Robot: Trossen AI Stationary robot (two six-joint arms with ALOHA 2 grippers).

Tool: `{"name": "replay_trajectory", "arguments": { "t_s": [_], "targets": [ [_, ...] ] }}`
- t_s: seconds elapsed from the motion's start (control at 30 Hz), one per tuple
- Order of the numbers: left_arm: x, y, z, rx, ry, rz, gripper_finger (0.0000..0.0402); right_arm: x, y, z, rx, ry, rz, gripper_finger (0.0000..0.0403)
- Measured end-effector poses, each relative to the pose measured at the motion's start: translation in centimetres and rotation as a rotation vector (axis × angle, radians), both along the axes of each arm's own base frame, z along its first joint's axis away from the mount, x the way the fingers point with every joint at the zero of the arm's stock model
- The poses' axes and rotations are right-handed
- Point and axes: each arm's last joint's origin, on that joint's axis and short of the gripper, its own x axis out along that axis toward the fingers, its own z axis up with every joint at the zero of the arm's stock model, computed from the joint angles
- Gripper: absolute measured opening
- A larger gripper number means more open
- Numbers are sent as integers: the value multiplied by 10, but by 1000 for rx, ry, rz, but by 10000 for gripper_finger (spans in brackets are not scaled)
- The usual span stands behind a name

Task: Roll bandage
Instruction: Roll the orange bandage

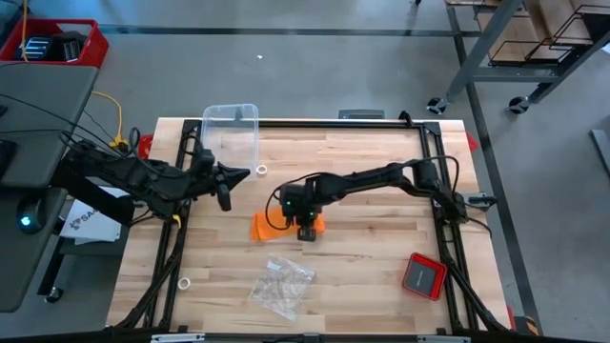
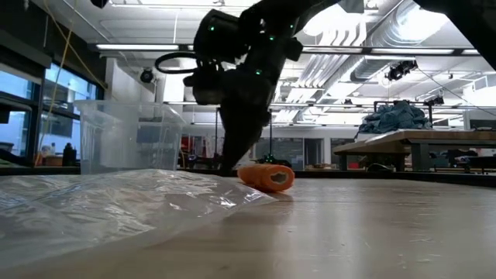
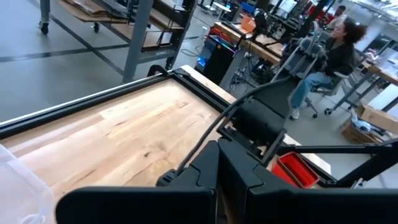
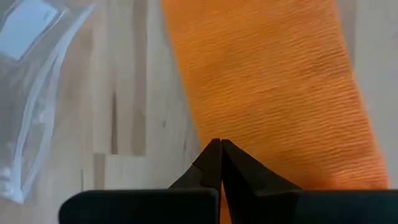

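Rolling step under way: your right gripper, fingers closed, empty, presses bandage. Left gripper closed, waits beside bandage. Next: push roll forward.

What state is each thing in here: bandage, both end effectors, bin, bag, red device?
bandage: lying on the table, partly rolled, under the right end effector.
right end effector: shut, tips down at the bandage.
left end effector: shut, held above the table beside the bin.
clear plastic bin: upright, open-topped.
plastic bag: lying flat, crumpled.
red device: lying flat, untouched.
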Motion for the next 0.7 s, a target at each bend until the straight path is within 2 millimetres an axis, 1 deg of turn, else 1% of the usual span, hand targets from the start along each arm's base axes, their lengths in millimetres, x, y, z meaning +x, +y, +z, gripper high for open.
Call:
{"name": "replay_trajectory", "arguments": {
  "t_s": [0.17, 0.23, 0.33, 0.47, 0.6, 0.7],
  "targets": [
    [6, -2, -4, 16, 24, 17, 0, -9, -4, -13, -5, 66, -20, 0],
    [9, -3, -6, 19, 36, 18, 0, -12, -9, -18, 12, 88, -70, 0],
    [15, -5, -10, 12, 52, 22, 0, -17, -15, -22, 34, 121, -99, 0],
    [23, -9, -16, -5, 76, 7, 0, -21, -26, -21, 25, 160, -113, 0],
    [31, -12, -22, -12, 105, -10, 0, -27, -38, -16, 8, 183, -154, 0],
    [36, -15, -26, -14, 127, -31, 0, -31, -41, -11, 27, 208, -161, 0]
  ]
}}
